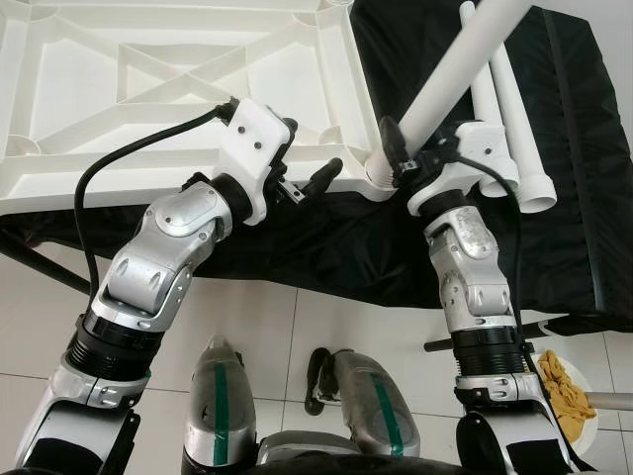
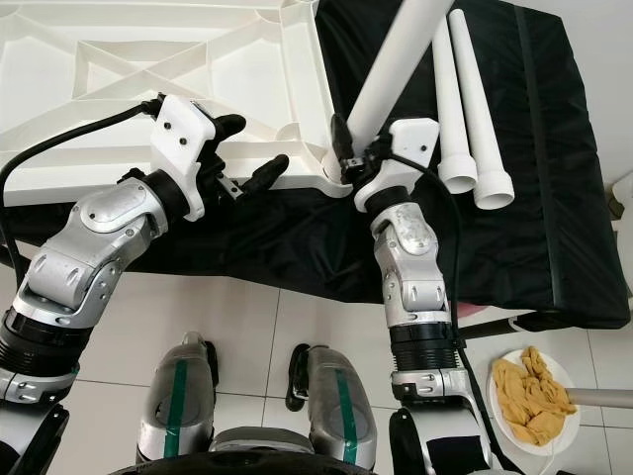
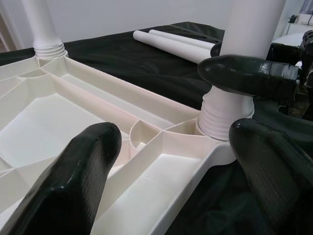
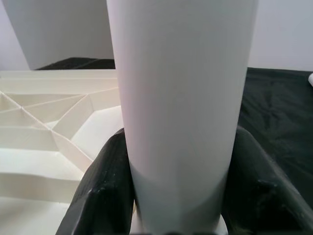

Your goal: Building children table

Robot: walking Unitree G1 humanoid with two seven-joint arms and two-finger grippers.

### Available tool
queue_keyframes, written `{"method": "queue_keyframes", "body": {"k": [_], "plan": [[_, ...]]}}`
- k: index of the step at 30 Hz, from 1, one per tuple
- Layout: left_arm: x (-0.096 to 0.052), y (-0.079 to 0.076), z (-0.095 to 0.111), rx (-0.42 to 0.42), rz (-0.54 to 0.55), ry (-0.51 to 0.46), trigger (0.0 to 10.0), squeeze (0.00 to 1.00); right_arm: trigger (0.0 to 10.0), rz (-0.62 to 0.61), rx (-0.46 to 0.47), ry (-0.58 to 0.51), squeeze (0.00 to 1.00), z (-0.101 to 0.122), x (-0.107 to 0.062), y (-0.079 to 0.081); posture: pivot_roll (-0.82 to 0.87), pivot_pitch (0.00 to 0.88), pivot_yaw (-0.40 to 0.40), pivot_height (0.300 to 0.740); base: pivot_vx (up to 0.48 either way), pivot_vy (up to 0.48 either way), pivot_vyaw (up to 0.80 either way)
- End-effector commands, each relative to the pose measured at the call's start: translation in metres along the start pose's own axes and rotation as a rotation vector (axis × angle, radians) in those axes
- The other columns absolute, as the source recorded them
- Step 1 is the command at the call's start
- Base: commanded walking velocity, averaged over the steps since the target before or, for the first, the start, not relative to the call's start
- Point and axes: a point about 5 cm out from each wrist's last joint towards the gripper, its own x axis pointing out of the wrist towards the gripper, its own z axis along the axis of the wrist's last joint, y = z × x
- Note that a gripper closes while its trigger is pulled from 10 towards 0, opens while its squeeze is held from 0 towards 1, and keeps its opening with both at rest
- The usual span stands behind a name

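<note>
Fingers of the left end effector (image 1: 315, 180) are spread wide and nothing is held between them; they are poised at the near edge of the white upturned table top (image 1: 168, 89), close to its near right corner. That table top is laid ribs-up on a black cloth (image 1: 574, 148). At the corner, a white table leg (image 1: 445, 84) is stood in its socket, tilted toward the right. The right end effector (image 1: 394, 150) is clamped around the lower end of this leg, one black finger pressed on each side, as is seen in the right wrist view. Further right, two spare legs (image 2: 465, 99) are laid side by side on the cloth. On the floor at the far right, a white plate (image 2: 554, 435) carrying yellow cloth is seen.
</note>
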Motion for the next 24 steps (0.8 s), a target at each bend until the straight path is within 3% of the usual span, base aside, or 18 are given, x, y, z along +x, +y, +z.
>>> {"method": "queue_keyframes", "body": {"k": [1,17,24], "plan": [[-0.0003,-0.0026,0.0044,0.010,-0.032,-0.009,10.0,0.00,10.0,0.002,-0.004,0.144,0.00,-0.0281,-0.0115,-0.0007,0.14,0.094,-0.108,0.740,0.000,0.000,0.00],[-0.0034,-0.0006,0.0058,0.009,-0.017,-0.009,10.0,0.00,10.0,0.000,-0.004,0.163,0.00,-0.0337,-0.0158,-0.0007,0.15,0.106,-0.106,0.740,0.000,0.000,0.00],[-0.0029,-0.0003,0.0075,0.011,-0.019,-0.013,10.0,0.00,10.0,-0.091,-0.020,0.139,0.00,-0.0305,-0.0129,-0.0047,0.15,0.105,-0.103,0.740,0.000,0.000,0.00]]}}
